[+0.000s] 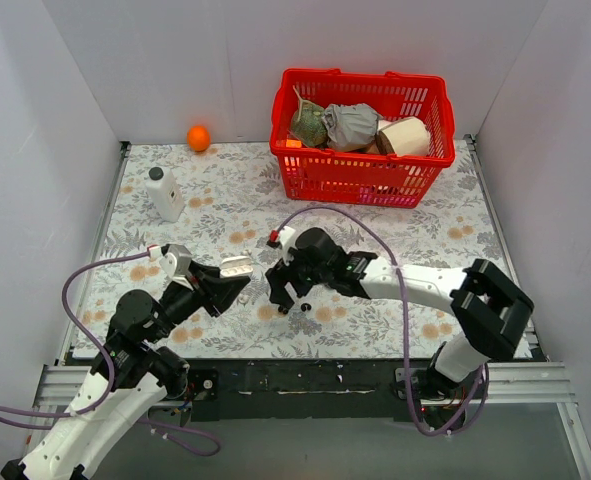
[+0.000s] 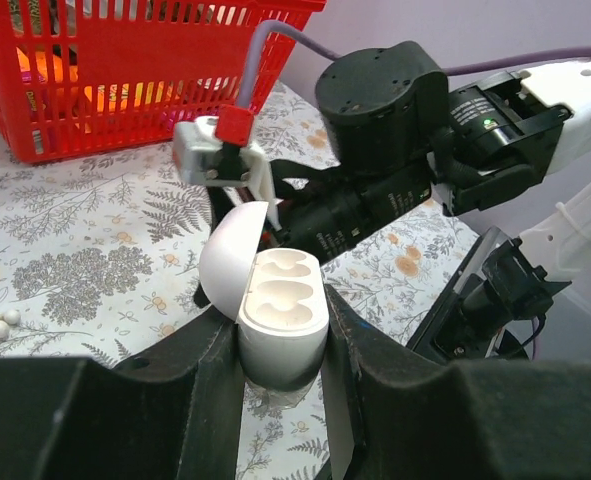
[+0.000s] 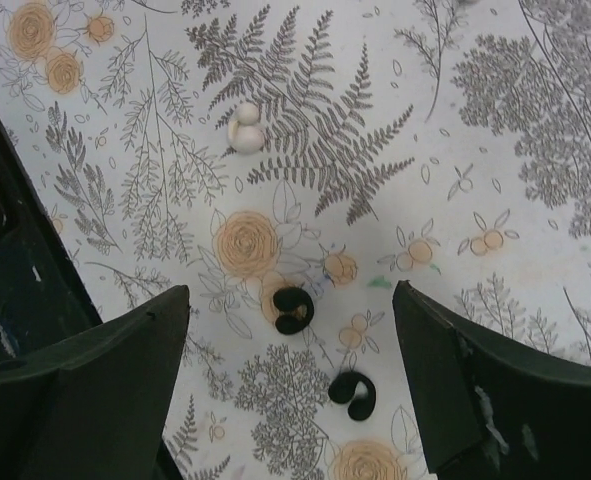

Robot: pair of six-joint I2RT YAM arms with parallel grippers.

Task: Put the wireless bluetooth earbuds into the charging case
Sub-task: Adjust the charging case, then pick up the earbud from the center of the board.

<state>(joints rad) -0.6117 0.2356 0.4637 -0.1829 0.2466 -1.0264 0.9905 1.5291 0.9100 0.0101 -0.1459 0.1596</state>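
While left jaws pinch the charging case [image 2: 280, 312] (lid open), right jaws hang spread above the earbuds [image 3: 293, 310].

bare tablecloth [image 3: 495, 150] around earbuds [image 3: 293, 310], right claw [image 3: 291, 325] spread wide above

Left hand [image 2: 280, 350] clamped, right hand [image 3: 293, 300] spread.
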